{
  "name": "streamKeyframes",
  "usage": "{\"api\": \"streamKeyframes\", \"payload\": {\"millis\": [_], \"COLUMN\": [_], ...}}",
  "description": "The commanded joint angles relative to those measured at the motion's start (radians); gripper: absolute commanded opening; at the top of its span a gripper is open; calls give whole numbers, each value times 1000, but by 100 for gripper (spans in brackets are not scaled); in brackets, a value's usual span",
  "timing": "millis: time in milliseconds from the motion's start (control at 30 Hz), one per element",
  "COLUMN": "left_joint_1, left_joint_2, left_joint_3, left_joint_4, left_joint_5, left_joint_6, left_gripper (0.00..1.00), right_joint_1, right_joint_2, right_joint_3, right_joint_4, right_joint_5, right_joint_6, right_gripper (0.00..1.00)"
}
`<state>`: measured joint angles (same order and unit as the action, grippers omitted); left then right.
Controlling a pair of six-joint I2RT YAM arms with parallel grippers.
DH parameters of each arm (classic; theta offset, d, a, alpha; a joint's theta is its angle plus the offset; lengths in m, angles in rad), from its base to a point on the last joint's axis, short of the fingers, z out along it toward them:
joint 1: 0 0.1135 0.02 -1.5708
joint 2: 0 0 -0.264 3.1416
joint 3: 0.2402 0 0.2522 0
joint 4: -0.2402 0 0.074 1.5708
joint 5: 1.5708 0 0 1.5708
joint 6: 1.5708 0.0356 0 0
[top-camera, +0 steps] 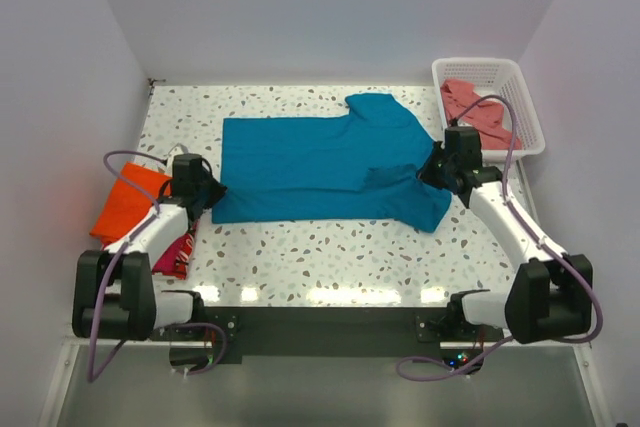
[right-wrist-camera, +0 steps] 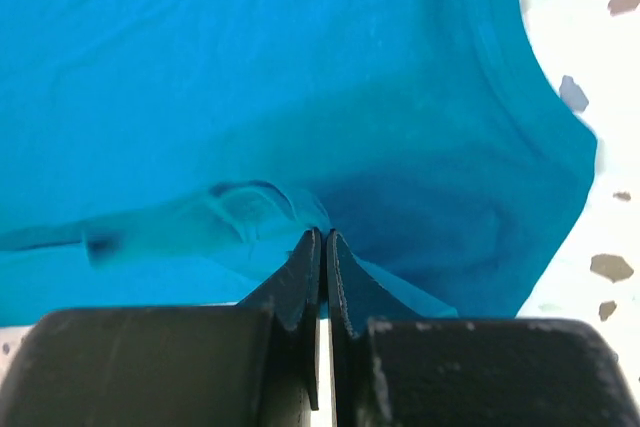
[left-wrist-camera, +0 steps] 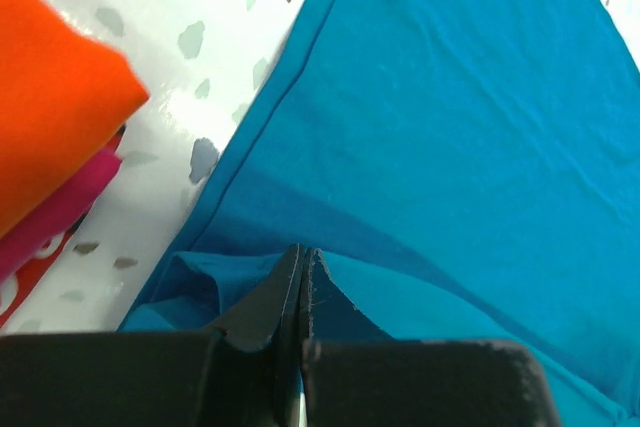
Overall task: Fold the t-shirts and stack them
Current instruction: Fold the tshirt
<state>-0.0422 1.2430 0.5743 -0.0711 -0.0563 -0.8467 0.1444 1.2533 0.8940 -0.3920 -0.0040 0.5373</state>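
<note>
Both arms reach forward over the desk point(top-camera: 330, 247). The left gripper point(top-camera: 212, 192), fingers pressed together, pinches the near-left corner of the teal-blue t-shirt point(top-camera: 320, 162). The right gripper point(top-camera: 432, 169) likewise pinches its right side. The shirt lies spread across the desk's centre.

a white plastic lattice basket point(top-camera: 478, 65) sits at the far right corner of the white speckled terrazzo worktop point(top-camera: 330, 247), enclosed by plain pale walls point(top-camera: 300, 7).
</note>
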Motion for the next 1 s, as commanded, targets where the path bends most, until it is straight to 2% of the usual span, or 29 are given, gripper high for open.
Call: {"api": "streamKeyframes", "payload": {"millis": [0,233,733,833,867,900,933,967], "left_joint_1": [-5,-7,-8,-8,-8,-8,-7,-8], "left_joint_2": [85,191,294,302,302,302,300,297], "left_joint_3": [87,144,226,239,243,248,254,262], "left_joint_4": [56,97,90,82,83,82,76,73], "left_joint_5": [-25,-23,-22,-27,-27,-27,-27,-24], "left_joint_6": [-14,-20,-5,-5,-5,-2,-2,1], "left_gripper": [0,1,8,14,20,25,31,42], "right_joint_1": [-2,-3,-3,-3,-3,-3,-3,-5], "right_joint_2": [55,182,290,325,336,346,375,391], "right_joint_3": [80,132,240,266,275,299,315,335], "right_joint_4": [42,71,47,44,45,42,30,16], "right_joint_5": [56,76,150,165,168,170,170,170], "right_joint_6": [-30,-39,-76,-82,-83,-89,-92,-99], "right_gripper": [0,0,0,0,0,3,11,17]}}
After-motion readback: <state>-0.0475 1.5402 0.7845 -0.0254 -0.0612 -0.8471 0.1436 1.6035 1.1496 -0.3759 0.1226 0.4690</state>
